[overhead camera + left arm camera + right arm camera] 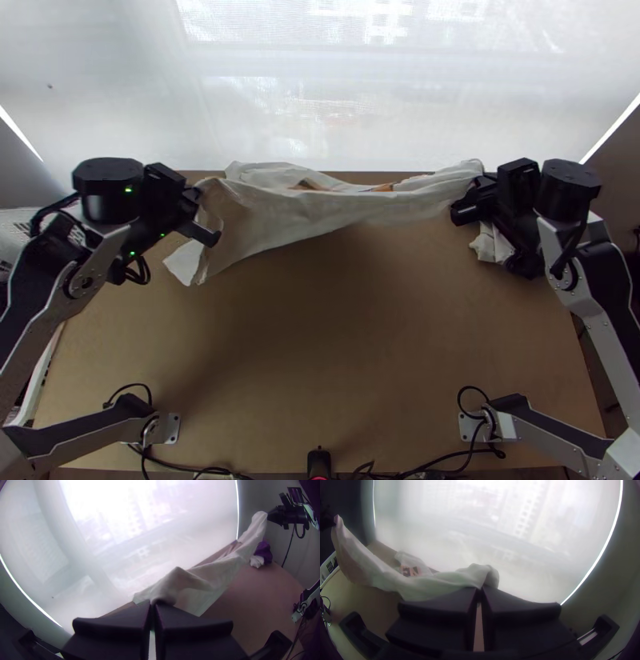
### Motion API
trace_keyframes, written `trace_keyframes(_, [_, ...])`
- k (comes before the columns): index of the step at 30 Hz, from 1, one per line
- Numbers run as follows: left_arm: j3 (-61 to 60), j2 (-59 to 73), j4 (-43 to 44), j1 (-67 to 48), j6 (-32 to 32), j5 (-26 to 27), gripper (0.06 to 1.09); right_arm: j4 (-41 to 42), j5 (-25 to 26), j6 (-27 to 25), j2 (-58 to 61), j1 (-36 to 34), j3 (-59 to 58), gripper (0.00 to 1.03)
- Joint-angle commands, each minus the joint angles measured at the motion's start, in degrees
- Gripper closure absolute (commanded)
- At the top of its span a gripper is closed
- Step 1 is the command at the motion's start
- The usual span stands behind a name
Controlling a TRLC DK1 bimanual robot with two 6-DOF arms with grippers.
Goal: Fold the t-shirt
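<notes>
Top cam — high, steep dn on tbl (320,360); wrist cams — nearer, both facing window (133,523).

Pale blind (264,120), wooden table (320,344), purple cloth (263,551)

L arm (34,346), R arm (606,344) up, jaws shut

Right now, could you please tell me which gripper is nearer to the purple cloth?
Right: the right gripper hangs above the purple cloth, clamped on the t-shirt; the left gripper holds its opposite side, across the table.
</notes>
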Motion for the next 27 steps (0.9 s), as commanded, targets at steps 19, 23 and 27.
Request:
trace_keyframes(19, [16.38,-10.01,15.66,12.25,-1.04,-3.83,1.05,-15.46,1.88,-3.04,-2.82,3.49,38.04,1.00])
trace_keyframes(23, [20.07,-10.80,15.31,11.54,-1.04,-3.74,1.05,-17.66,1.79,-4.35,-3.34,3.58,42.61,1.00])
trace_keyframes(27, [21.12,-13.27,13.72,7.94,0.89,-3.13,1.05,-19.95,1.79,-5.59,-3.96,3.76,46.83,1.00])
